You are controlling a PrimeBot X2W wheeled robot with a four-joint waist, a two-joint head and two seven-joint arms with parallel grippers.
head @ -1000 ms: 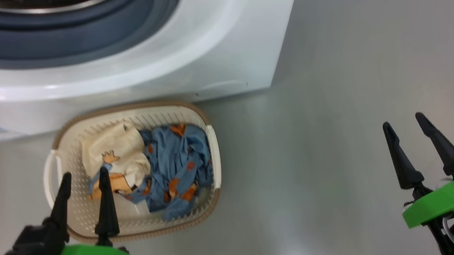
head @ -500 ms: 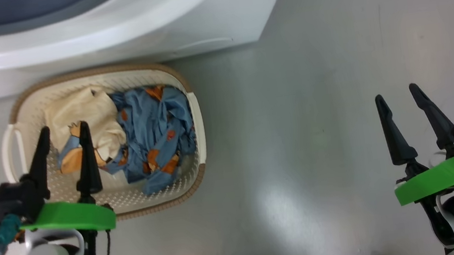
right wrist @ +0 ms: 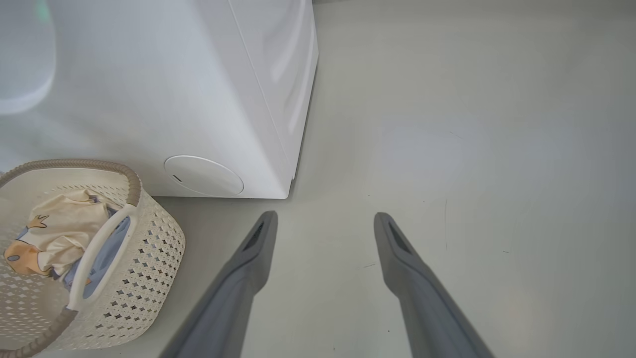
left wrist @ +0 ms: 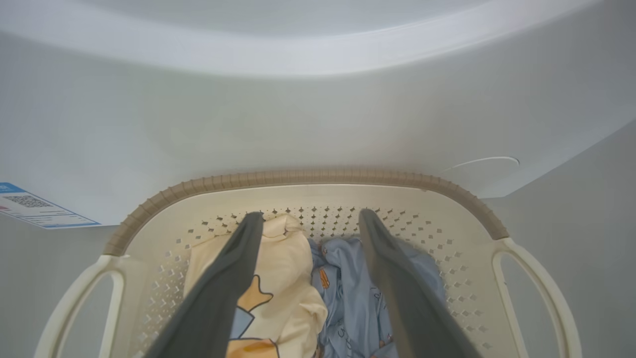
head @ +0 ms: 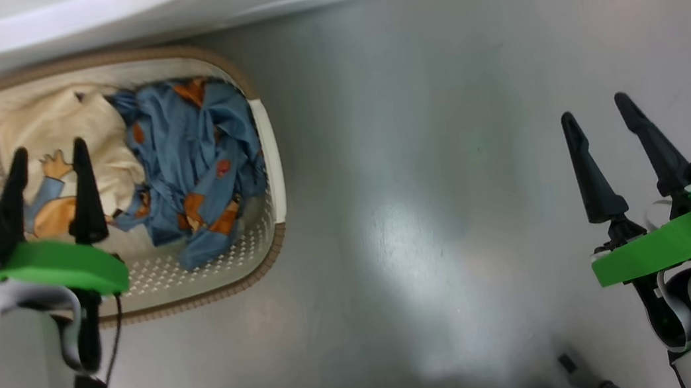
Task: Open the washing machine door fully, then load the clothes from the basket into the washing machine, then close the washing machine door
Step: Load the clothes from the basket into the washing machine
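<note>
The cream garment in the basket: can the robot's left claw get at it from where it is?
Probably yes. The left gripper hangs open right above the cream garment, which lies on top in the open basket with nothing covering it.

Floor, grey, glossy. Borne directly on it: basket, set just beside the white front of washing machine.

The small cream-white perforated plastic basket is set on the smooth grey floor, just before the large white boxy washing machine. Inside it, the cream cartoon-figure garment is laid left of the blue bear-print garment. The left gripper is held over the basket, and the right gripper well apart to the right, over the floor.
</note>
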